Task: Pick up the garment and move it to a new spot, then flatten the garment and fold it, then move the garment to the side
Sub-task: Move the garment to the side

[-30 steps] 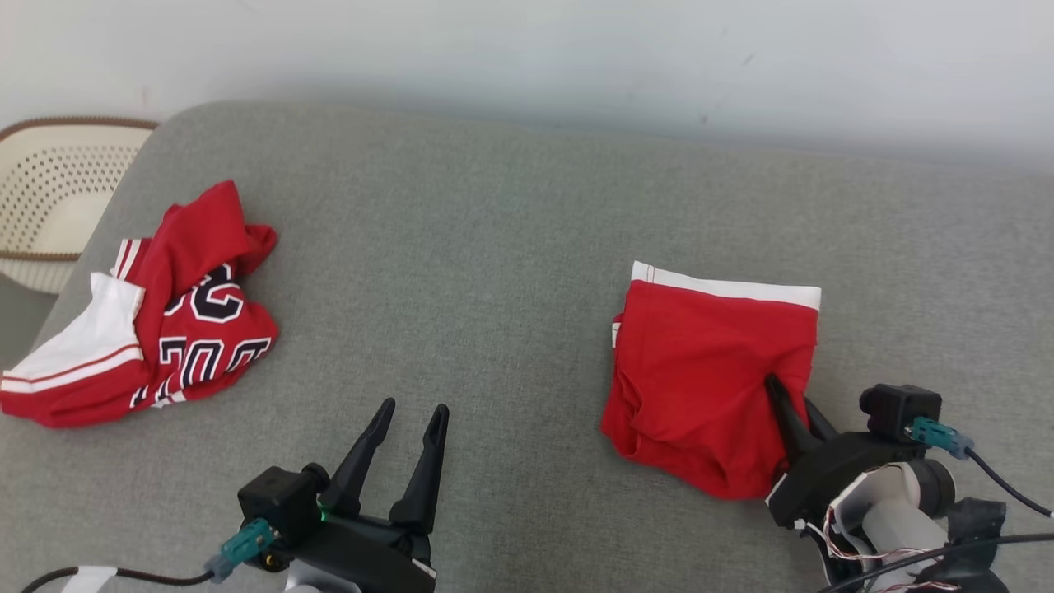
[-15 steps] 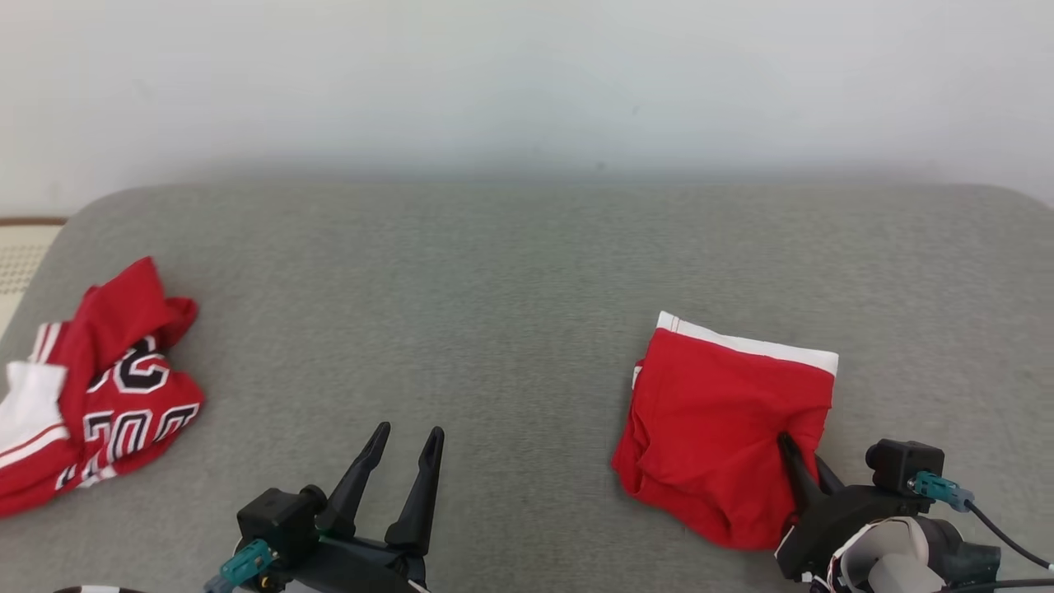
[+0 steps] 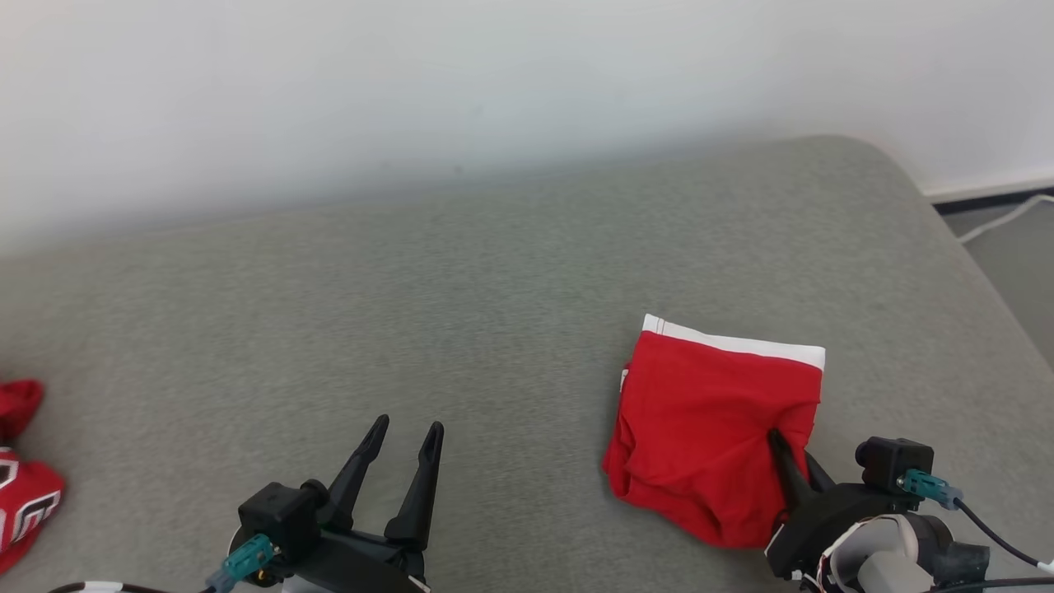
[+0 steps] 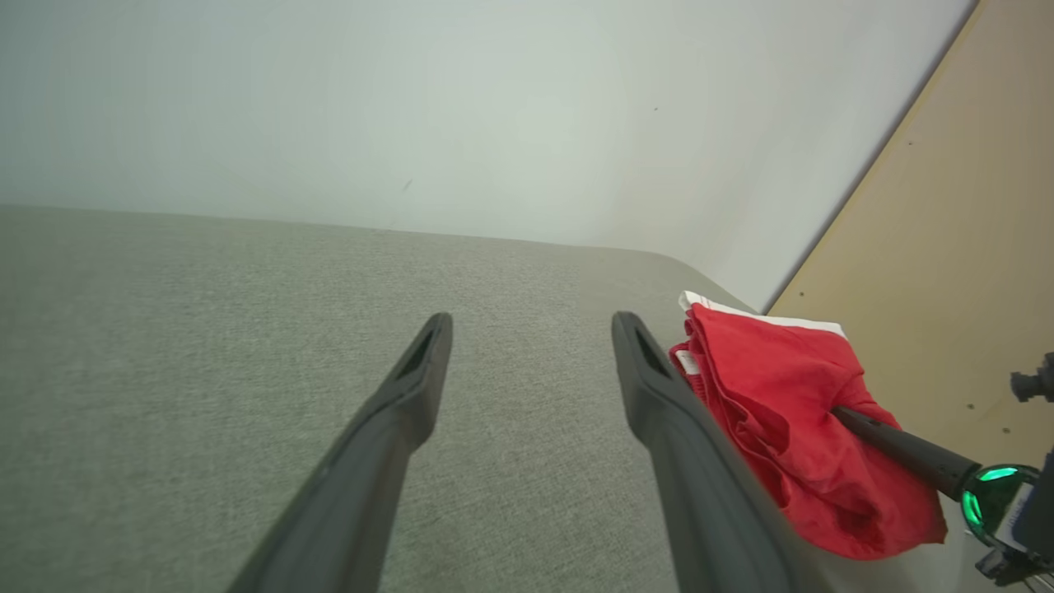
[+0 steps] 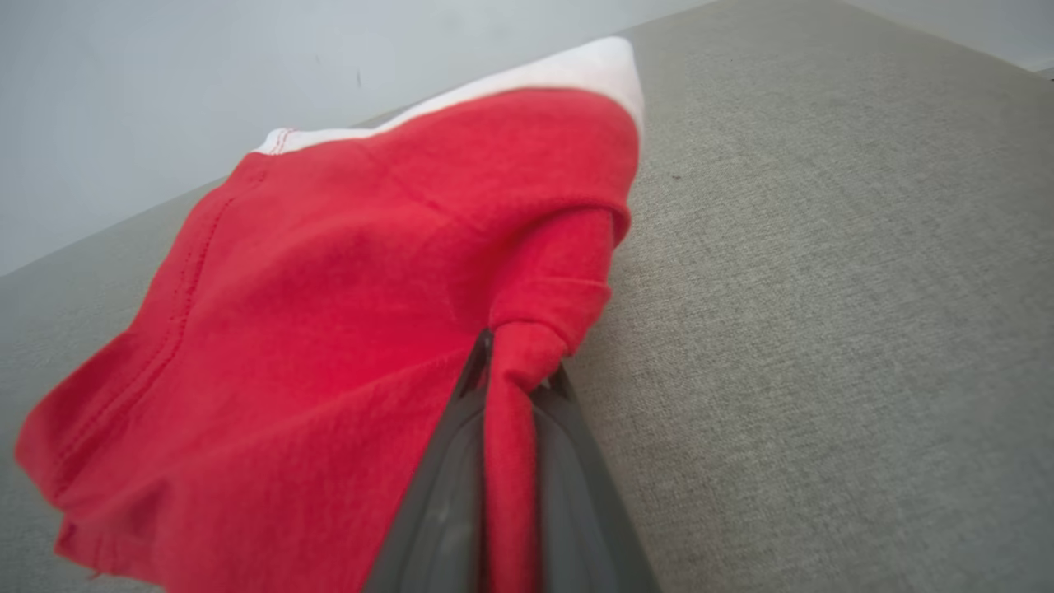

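The grey upholstered bench (image 3: 494,313) spreads wide, with bare room at its right end for setting the load aside. On its right part lies the red garment (image 3: 708,412), folded into a block with the white waistband away from the robot. The right pincer (image 3: 792,451) is clamped on a bunch of cloth at the near right corner, probably so the layers travel together. The left pincer (image 3: 408,424) hovers empty, fingers apart. A crumpled red jersey (image 3: 25,494) lies far left.

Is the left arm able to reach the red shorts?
Probably yes: bare grey cushion lies between the left gripper, jaws open, and the red shorts; the right gripper pinches them in its jaws.
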Robot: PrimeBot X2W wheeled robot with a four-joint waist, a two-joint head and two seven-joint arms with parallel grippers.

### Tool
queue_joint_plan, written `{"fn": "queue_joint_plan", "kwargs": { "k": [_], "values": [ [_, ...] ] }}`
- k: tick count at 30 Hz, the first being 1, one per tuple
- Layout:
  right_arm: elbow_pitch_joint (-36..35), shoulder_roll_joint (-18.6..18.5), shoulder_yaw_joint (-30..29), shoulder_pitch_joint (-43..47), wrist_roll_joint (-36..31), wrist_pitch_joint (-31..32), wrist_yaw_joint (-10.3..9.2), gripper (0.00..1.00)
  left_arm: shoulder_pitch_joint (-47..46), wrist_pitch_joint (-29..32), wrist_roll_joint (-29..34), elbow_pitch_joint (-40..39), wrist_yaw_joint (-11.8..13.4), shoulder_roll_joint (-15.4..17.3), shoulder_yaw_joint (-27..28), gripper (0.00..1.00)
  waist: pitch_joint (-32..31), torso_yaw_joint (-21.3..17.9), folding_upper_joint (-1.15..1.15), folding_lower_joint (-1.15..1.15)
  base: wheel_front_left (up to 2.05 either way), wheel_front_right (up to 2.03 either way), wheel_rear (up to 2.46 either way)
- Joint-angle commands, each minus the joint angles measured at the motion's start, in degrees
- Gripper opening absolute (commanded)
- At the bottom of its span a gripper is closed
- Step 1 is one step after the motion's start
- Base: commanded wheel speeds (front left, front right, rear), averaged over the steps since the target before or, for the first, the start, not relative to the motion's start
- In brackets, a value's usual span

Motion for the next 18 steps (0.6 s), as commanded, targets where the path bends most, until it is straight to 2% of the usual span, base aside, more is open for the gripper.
{"fn": "queue_joint_plan", "kwargs": {
  "k": [1, 7, 18],
  "values": [
    [-0.17, 0.39, 0.23, -0.63, -0.39, -0.03, -0.04, 0.0, -0.32, -0.26, 0.6, 0.07, 0.04, 0.09, 0.16, 1.0, 1.08, -4.55, 0.0, 0.01, 0.0, 0.0, 0.0],
    [-0.69, 0.39, -0.12, -1.06, -0.36, -0.02, -0.04, 0.0, -1.72, -0.26, 1.24, -0.14, 0.04, 0.08, -0.96, 1.0, 3.17, -7.4, 0.0, 0.01, 0.0, 0.0, 0.0],
    [-1.13, -1.16, -1.61, -6.08, -4.12, -0.03, -0.04, 0.0, -5.05, -0.25, 2.9, -1.4, 0.04, 0.1, -3.43, 1.0, 8.48, -6.26, 0.0, 0.01, 0.0, 0.0, 0.0]
  ]
}}
